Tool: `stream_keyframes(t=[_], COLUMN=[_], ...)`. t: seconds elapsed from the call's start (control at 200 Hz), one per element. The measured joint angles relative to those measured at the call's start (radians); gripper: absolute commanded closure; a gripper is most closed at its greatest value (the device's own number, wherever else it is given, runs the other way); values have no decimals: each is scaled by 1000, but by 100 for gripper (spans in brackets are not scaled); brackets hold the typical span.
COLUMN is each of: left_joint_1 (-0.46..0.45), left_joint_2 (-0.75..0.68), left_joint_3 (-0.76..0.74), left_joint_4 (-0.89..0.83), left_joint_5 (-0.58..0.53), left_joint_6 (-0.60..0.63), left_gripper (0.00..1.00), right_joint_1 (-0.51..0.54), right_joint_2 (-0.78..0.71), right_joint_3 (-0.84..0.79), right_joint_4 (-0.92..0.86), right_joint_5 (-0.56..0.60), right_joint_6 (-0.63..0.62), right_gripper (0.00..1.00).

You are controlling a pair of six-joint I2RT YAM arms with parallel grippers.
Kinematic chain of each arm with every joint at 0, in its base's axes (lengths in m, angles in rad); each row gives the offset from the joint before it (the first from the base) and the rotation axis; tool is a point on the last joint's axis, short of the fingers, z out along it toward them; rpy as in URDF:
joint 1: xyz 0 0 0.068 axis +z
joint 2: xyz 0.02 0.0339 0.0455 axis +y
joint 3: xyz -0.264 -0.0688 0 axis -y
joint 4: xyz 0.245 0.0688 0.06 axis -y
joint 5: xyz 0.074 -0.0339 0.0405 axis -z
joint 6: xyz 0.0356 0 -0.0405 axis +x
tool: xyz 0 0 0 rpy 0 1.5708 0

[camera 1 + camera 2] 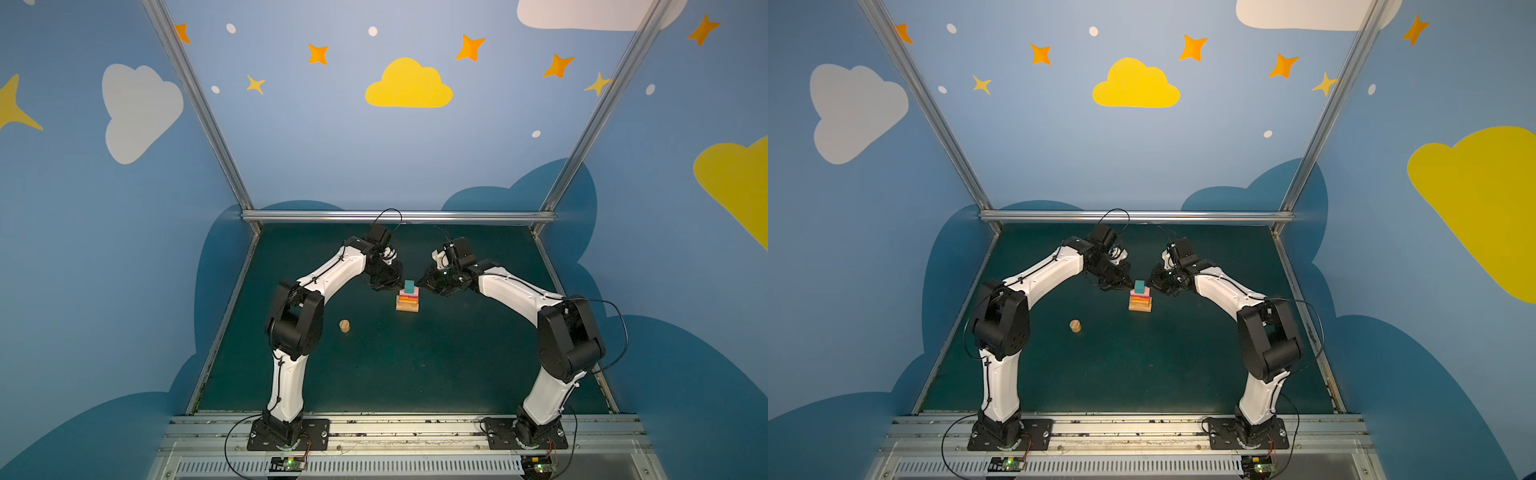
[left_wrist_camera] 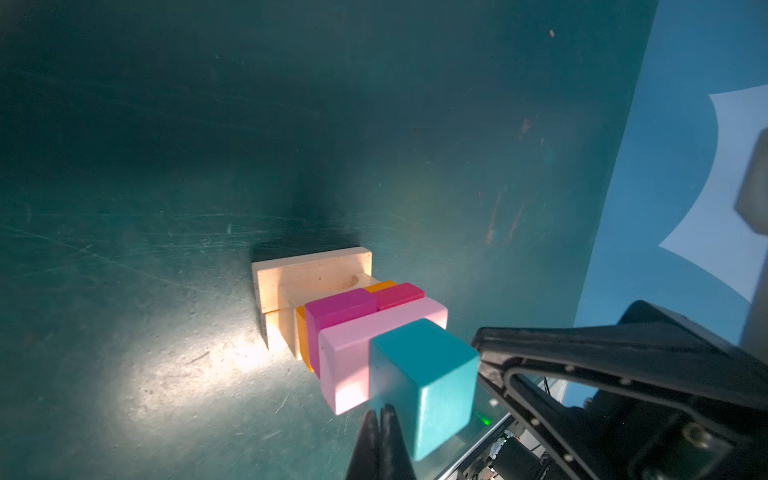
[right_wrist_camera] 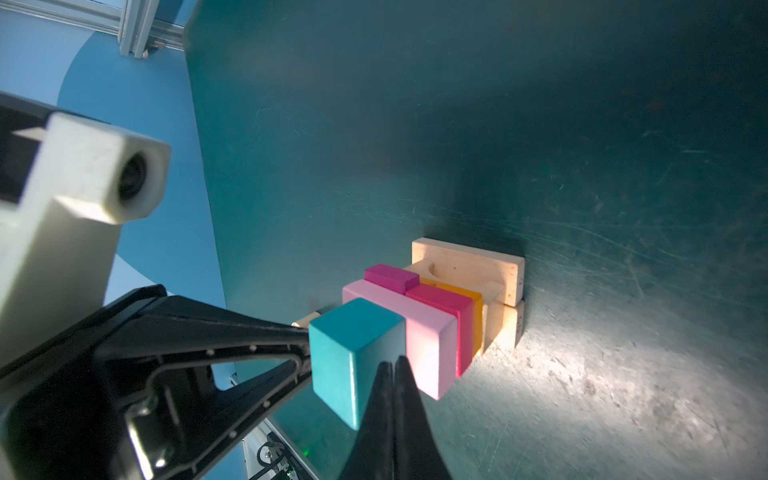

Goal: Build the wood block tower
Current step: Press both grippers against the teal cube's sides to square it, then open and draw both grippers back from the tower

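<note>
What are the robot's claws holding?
Nothing is gripped. The left gripper and right gripper are both shut, with their tips at opposite sides of the teal cube atop the tower. Whether they squeeze it cannot be told.

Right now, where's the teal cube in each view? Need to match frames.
In a top view: teal cube on top of the tower, mid-table.
In a top view: the cube caps the tower, mid-table.
Left wrist: cube close up, beside the shut left claw.
Right wrist: cube close up, beside the shut right claw.
Shared landmark: pink oblong directly under the cube.
</note>
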Motion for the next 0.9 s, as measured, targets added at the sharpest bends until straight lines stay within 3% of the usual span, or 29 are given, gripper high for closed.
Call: stream_keyframes(t=[0.641, 0.896], left_joint_1=[2, 32], left_joint_2=[11, -104], left_joint_3=[45, 30], left_joint_4=[-28, -55], left_joint_5=[-42, -106], left_joint_6=[3, 4], left_gripper=[96, 95], right_joint_1=[0, 6], right_joint_2=[-6, -123], right_joint_3=[0, 0], right_joint_4=[-8, -119], right_joint_5=[15, 113], right_joint_6=[-2, -48], right_gripper=[100, 100])
